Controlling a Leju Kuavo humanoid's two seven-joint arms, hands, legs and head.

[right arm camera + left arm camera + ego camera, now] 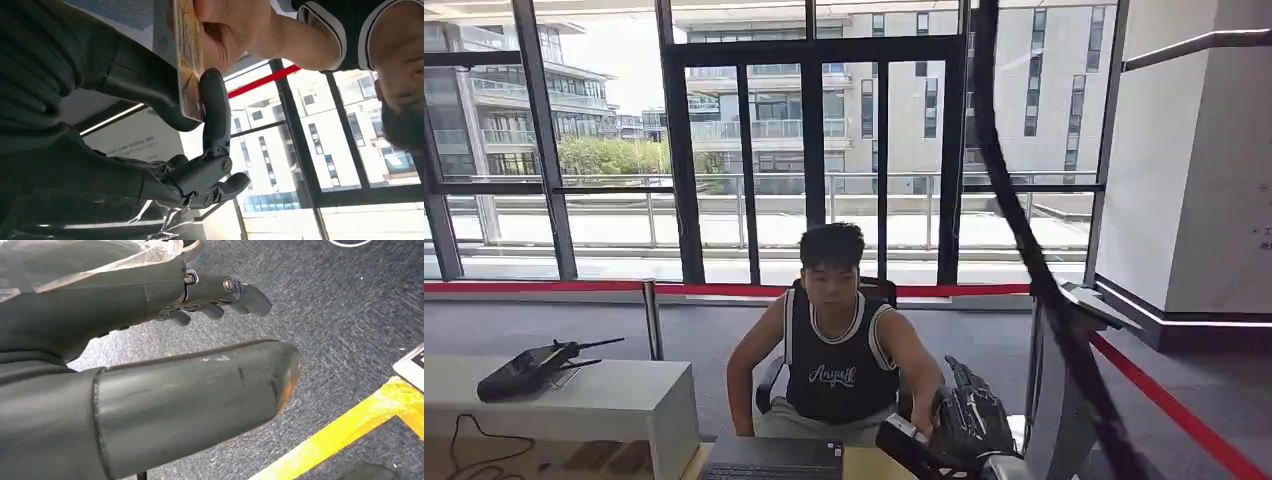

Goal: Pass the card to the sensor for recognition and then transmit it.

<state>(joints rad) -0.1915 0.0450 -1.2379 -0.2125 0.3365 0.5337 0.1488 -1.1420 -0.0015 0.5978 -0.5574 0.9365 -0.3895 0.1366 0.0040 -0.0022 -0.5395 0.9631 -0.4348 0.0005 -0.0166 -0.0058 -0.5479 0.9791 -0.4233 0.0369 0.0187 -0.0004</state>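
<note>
While the person's hand (225,30) is gripping the card (189,60) | right hand (200,145) pinching its lower edge, thumb-to-finger | card rising toward 12 o'clock | left hand (210,295) hanging empty, fingers loosely curled.

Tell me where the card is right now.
In the right wrist view, the card is pinched between the thumb and a finger of the right robot hand, with the person's hand gripping its other end.

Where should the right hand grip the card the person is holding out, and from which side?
Grip the free end of the card, the end away from the person's hand, which covers the other end. The card is thin and flat, so pinch its two faces, thumb on one, finger on the other. The right hand already seems to bracket it that way.
</note>
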